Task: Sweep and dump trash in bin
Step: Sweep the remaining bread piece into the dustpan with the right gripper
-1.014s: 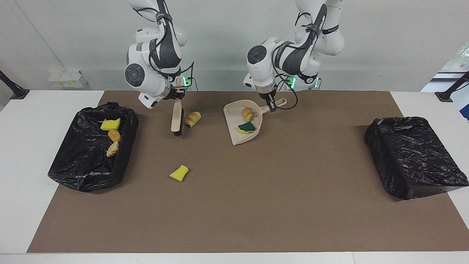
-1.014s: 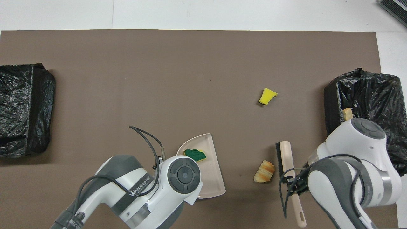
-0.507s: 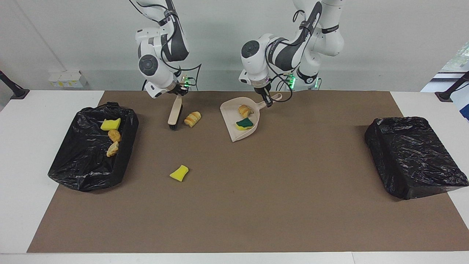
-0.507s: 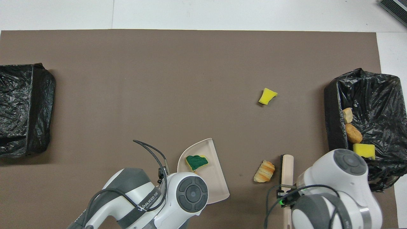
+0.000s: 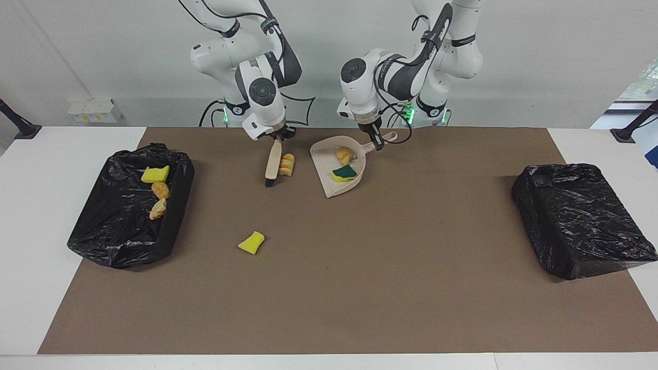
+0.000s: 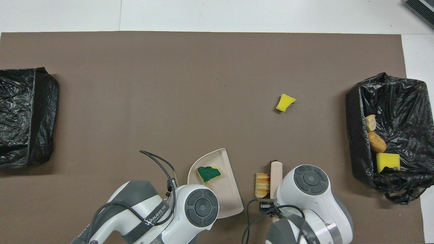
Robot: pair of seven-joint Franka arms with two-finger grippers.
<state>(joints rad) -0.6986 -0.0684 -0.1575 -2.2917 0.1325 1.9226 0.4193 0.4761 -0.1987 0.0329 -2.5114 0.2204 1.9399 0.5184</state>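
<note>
Three scraps lie in the bin (image 5: 128, 205) at my right arm's end. My left claw (image 5: 379, 145) grips the dustpan (image 5: 336, 169), which holds two; my right claw (image 5: 275, 137) clamps the brush (image 5: 271, 164), touching a bread chunk (image 5: 287, 164). One yellow sponge bit (image 5: 251, 242) remains mid-surface.

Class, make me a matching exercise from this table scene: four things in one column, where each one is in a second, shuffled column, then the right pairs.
Things
1. green-and-yellow sponge
2. striped bread chunk
3. lone yellow sponge bit
4. brush

Places
A. bare on the mat, farther from the robots than the brush
B. in the right gripper
C. in the dustpan
D. against the brush

Pairs: 1-C, 2-D, 3-A, 4-B
</note>
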